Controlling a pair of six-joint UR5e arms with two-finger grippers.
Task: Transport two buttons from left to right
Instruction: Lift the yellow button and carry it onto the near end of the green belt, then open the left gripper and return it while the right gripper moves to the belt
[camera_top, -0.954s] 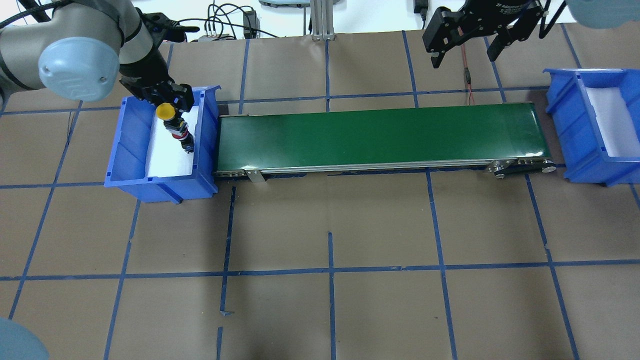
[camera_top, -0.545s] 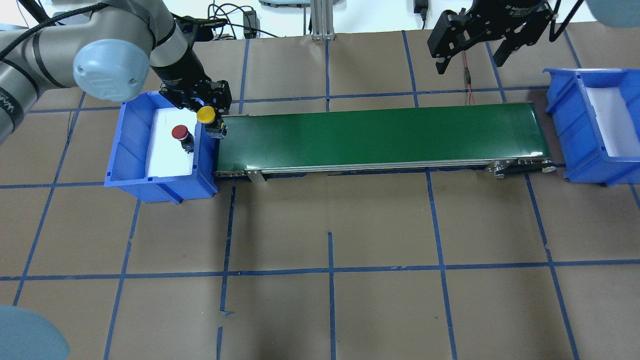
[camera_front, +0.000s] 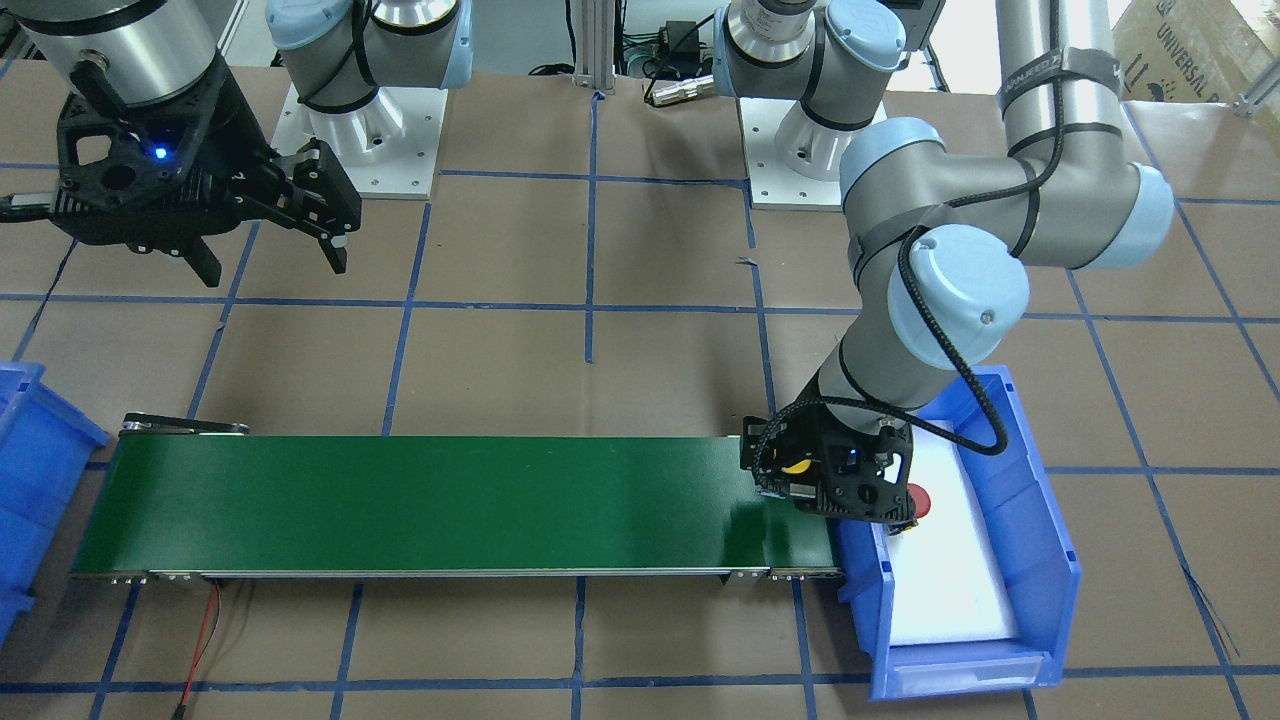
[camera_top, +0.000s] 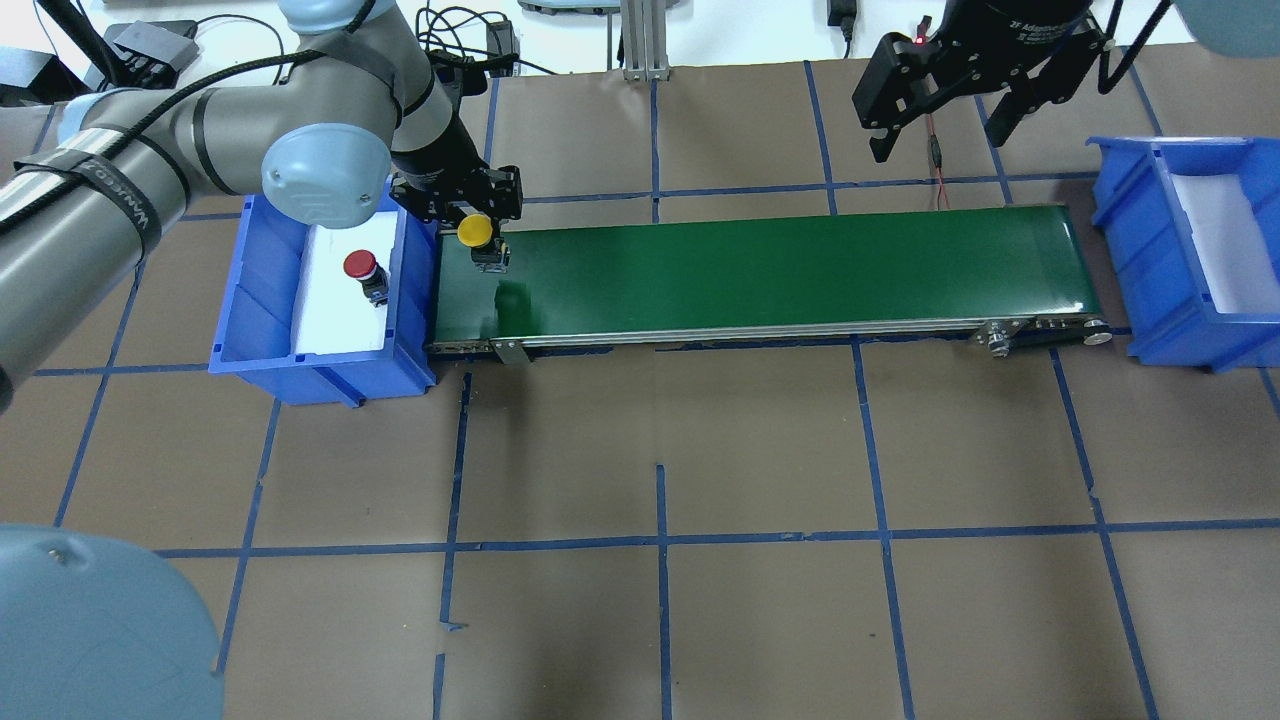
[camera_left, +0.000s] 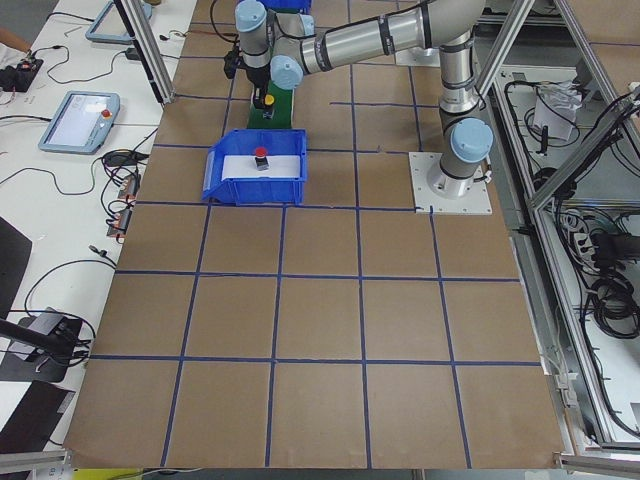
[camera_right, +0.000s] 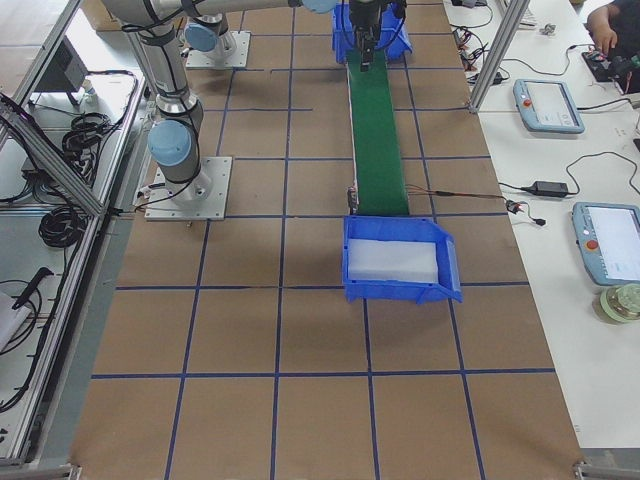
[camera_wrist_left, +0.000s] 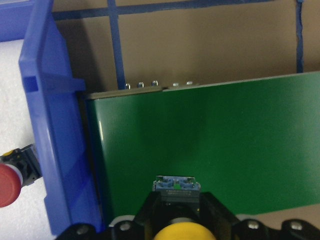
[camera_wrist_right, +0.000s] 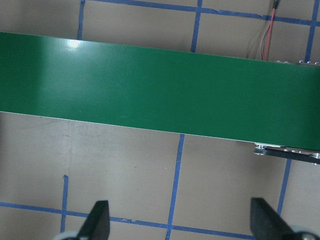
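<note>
You see two silver-grey tubular arms (camera_top: 150, 150) with pale blue joint caps (camera_top: 325, 178), a black cable (camera_front: 903, 265) strapped along one, and black hands (camera_front: 275, 268).

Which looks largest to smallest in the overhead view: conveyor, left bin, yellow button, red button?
1. conveyor
2. left bin
3. yellow button and red button: alike, so unranked.

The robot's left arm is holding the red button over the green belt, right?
No. The left gripper holds the yellow button over the green belt, not the red one. The red button sits in the blue bin beside the belt. The overhead view shows it.
</note>
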